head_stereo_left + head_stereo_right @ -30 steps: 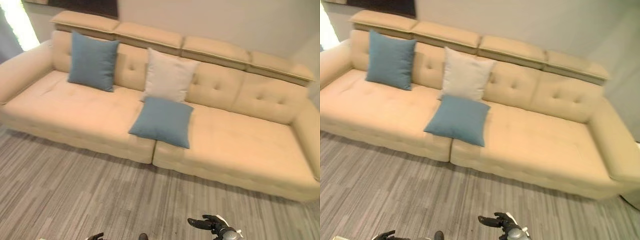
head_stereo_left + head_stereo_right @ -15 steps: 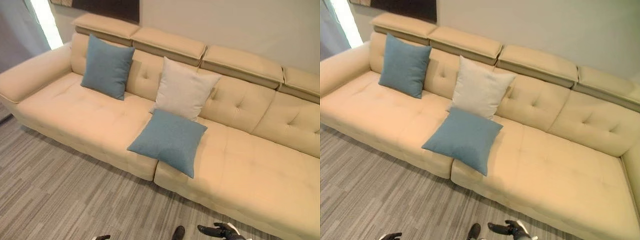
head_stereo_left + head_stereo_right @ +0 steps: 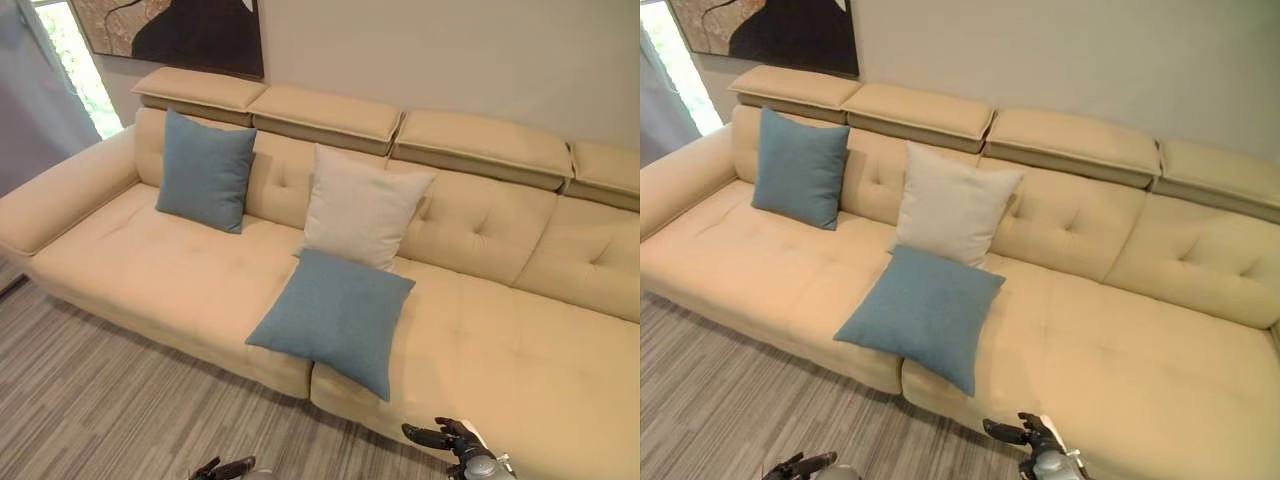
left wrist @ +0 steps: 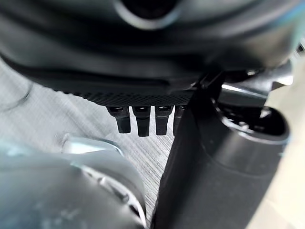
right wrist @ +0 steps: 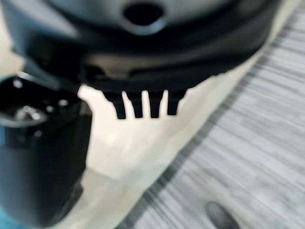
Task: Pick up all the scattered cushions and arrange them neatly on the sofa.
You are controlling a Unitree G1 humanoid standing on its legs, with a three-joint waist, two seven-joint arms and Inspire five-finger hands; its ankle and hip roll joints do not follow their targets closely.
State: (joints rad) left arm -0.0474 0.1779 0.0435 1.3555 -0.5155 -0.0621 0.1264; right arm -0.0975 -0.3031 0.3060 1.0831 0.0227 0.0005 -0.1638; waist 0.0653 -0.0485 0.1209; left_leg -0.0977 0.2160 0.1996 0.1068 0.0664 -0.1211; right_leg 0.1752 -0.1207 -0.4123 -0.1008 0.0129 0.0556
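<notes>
A: Where are the cushions?

B: All 3 on the beige sofa (image 3: 190,280). One blue cushion (image 3: 205,172) stands upright vs the backrest nr the sofa's left arm. White cushion (image 3: 362,208) leans on the backrest abt mid-sofa. 2nd blue cushion (image 3: 335,317) lies flat on the seat just in front of the white one, touching its lower edge, one corner hanging over the seat's front edge, across the seam btwn the two seat sections.

A: Hands?

B: Left hand (image 3: 228,468) shows low at the bottom edge, over the grey striped floor (image 3: 90,400). Fingers (image 4: 137,120) straight in its wrist view, nothing in them. Right hand (image 3: 447,438) is low too, in front of the sofa's front edge, right of the flat cushion & well apart from it. Fingers (image 5: 143,105) stretched out, relaxed, holding nothing; sofa fabric and floor show past them.

A: Anything else?

B: Dark framed picture (image 3: 170,30) on the wall above the sofa's left end.
</notes>
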